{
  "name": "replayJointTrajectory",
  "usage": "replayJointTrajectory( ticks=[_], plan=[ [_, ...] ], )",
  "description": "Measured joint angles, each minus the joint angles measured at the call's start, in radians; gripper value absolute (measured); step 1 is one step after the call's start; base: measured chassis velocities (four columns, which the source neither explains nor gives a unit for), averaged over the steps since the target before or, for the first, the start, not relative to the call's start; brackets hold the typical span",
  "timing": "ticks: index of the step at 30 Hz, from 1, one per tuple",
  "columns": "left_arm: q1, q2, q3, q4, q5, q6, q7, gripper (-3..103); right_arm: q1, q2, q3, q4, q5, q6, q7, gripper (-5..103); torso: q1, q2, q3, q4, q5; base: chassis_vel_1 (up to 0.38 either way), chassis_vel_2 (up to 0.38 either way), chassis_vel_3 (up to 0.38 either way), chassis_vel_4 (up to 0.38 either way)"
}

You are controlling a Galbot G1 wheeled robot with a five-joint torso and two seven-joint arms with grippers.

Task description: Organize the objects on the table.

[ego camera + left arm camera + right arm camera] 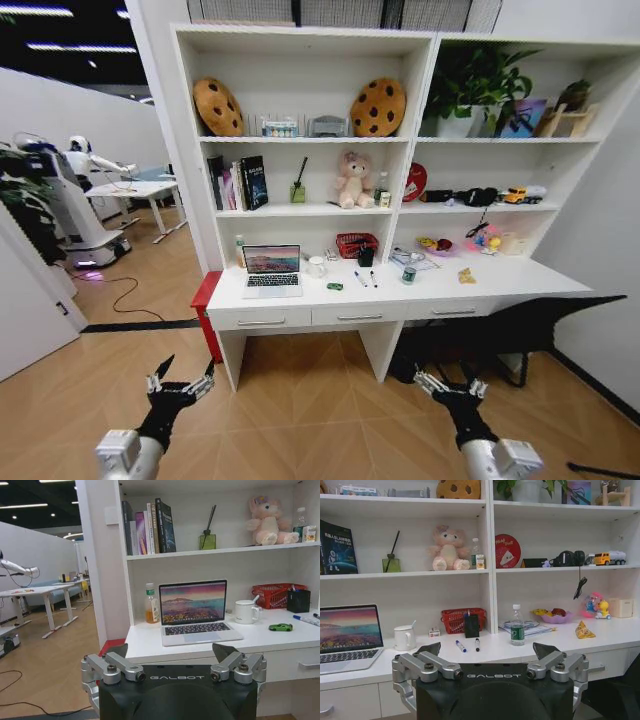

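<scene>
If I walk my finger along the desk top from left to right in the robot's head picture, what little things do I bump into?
Laptop → white mug → green toy car → two marker pens → green-labelled bottle → yellow snack packet.

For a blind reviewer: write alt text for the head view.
Both grippers, left and right, hang open above the wooden floor, short of a white desk carrying an open laptop, two marker pens, a green toy car and a yellow snack packet.
</scene>
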Motion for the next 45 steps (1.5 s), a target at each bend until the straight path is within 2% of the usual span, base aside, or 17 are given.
replayJointTrajectory(
  ticks=[5,27,33,45],
  plan=[
    [-0.001,-0.024,0.012,0.001,0.011,-0.006,0.005,96,-0.015,0.006,-0.003,0.009,0.004,-0.013,-0.001,100,0.0,0.0,0.0,0.0,0.0,0.0,0.0,0.0,0.0],
    [0.004,-0.05,0.015,0.007,0.014,-0.008,0.004,96,-0.022,0.041,-0.016,0.003,-0.001,-0.017,-0.007,100,0.0,0.0,0.0,0.0,0.0,0.0,0.0,0.0,0.0],
    [0.005,-0.057,0.022,0.014,0.022,-0.011,0.006,96,-0.02,0.041,-0.016,-0.013,0.002,0.024,-0.026,100,0.0,0.0,0.0,0.0,0.0,0.0,0.0,0.0,0.0],
    [0.007,-0.059,0.023,0.018,0.027,-0.014,0.007,96,-0.013,0.04,-0.016,-0.02,-0.012,0.031,-0.033,100,0.0,0.0,0.0,0.0001,0.0001,-0.12,0.116,0.114,-0.12]
  ],
)
